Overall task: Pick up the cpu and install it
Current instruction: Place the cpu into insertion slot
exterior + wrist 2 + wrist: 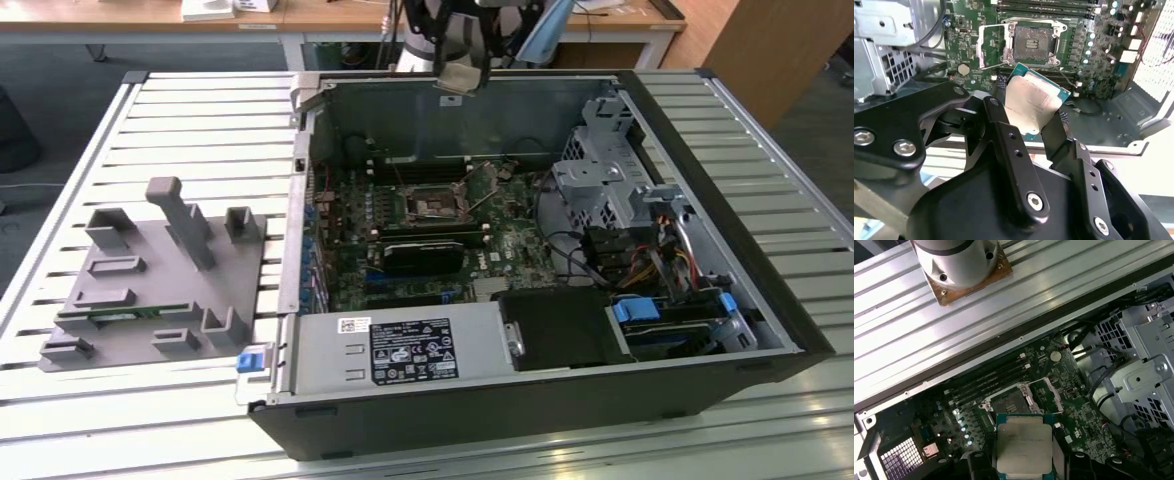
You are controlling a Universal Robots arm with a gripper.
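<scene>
In the exterior view the gripper (459, 68) hung above the far wall of the open computer case (747, 330) on the slatted worktop (200, 110), closed on the cpu (457, 79), which was in the air, well above the motherboard and apart from the open socket (430, 205). In the second wrist view the two black fingers (1004, 135) pinched the cpu (1035, 102) by opposite edges. Its metal top faced the camera and it sat tilted, with the bare socket (1031, 44) beyond it. In the first wrist view the cpu (1023, 446) showed near the socket (1013, 402), still clear of it. By its look the chip was light, thin and stiff. Its smooth metal top was probably slippery, and its underside and the socket contacts were probably fragile. An edge grip like this one seemed right, firm enough to stop it twisting, with no pressure on either flat face.
</scene>
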